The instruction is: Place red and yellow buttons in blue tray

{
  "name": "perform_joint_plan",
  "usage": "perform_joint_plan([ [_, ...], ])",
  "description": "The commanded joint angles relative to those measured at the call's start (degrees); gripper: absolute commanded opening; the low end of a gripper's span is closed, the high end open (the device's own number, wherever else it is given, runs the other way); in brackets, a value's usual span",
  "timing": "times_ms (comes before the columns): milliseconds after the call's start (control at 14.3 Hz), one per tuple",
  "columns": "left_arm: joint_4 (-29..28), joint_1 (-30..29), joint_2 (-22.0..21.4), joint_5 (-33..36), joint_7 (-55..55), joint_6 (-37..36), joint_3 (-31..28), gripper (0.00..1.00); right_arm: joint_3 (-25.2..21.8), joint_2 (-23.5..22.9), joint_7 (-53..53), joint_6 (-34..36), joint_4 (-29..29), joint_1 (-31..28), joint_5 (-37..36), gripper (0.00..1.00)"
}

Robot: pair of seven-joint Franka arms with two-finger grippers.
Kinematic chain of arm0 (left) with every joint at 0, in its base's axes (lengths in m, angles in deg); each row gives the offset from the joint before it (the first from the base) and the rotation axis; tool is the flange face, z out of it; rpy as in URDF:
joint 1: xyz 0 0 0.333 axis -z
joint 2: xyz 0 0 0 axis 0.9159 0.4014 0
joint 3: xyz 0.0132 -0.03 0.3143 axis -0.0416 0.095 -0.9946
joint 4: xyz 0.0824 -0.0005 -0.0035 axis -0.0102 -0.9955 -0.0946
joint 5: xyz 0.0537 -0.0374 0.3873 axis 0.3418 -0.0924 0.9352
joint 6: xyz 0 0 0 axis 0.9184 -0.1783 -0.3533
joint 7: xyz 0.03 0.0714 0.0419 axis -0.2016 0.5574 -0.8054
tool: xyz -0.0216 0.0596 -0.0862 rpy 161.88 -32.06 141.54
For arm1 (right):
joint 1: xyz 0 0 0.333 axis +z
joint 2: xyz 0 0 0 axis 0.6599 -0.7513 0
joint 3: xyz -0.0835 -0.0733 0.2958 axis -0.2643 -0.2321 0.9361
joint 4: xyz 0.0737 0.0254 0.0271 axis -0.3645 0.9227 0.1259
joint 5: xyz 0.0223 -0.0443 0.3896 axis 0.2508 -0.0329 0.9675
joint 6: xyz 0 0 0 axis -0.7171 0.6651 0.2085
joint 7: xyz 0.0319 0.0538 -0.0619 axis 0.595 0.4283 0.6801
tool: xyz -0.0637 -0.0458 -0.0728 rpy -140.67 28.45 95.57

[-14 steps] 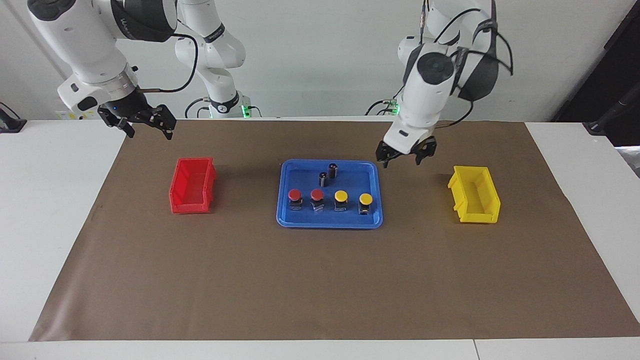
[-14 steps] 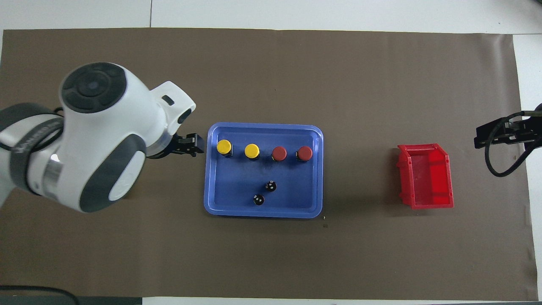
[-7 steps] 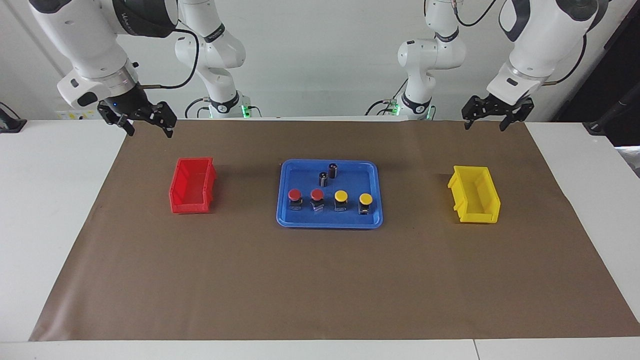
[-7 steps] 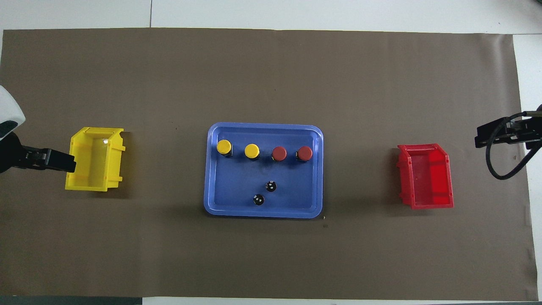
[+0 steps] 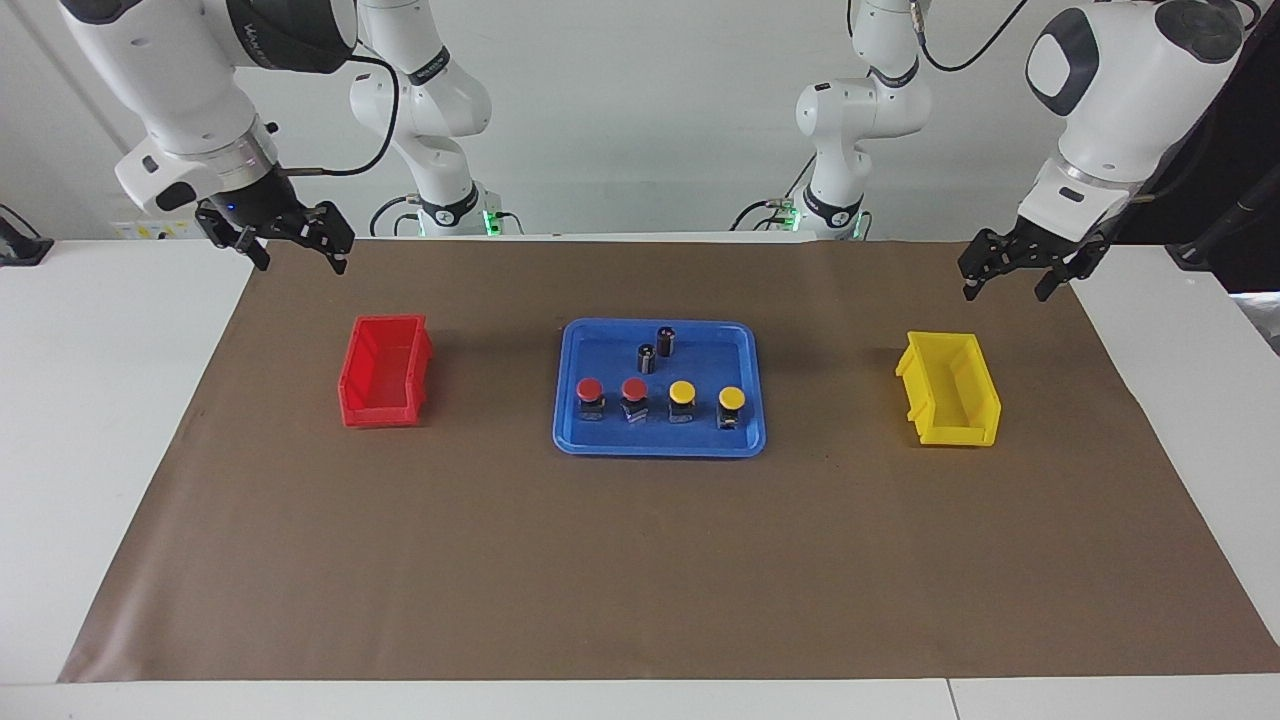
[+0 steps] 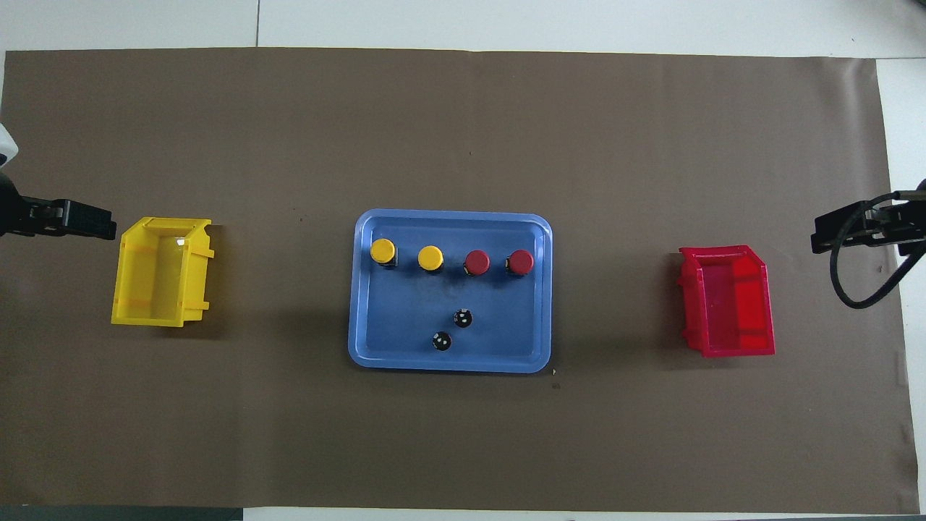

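All four buttons stood in one row inside the blue tray (image 5: 660, 444), the two red buttons (image 5: 590, 388) (image 5: 634, 388) toward the right arm's end and the two yellow buttons (image 5: 682, 392) (image 5: 732, 398) toward the left arm's end, each upright on its dark base. Two dark cylinders (image 5: 666, 341) stood in the same tray, nearer to the robots than the row. What had changed over the last second was the left arm: a second earlier the left gripper (image 5: 1020, 272) had hung beside the tray's corner, and by this moment it had swung out and up to the left arm's end of the table, over the brown mat (image 5: 640, 560) close to the yellow bin (image 5: 950, 403), with its fingers spread apart and nothing between them. The buttons themselves had not shifted during that retreat. The right gripper (image 5: 290, 243) had kept its place in the air over the mat's edge by the red bin (image 5: 385, 370), also spread and empty, that arm waiting. Both bins looked empty. Judged from this layout, the placing was complete: every button sat in the tray, no gripper carried anything, and the left arm's withdrawal read as a return to rest rather than the start of another pick.
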Motion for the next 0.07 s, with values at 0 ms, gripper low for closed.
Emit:
perform_joint_plan([
  [0,1.72,0.14,0.98,0.43,0.41,-0.49,0.45,1.00,0.27,0.68,1.45,0.51,0.21,-0.78,-0.65,1.00],
])
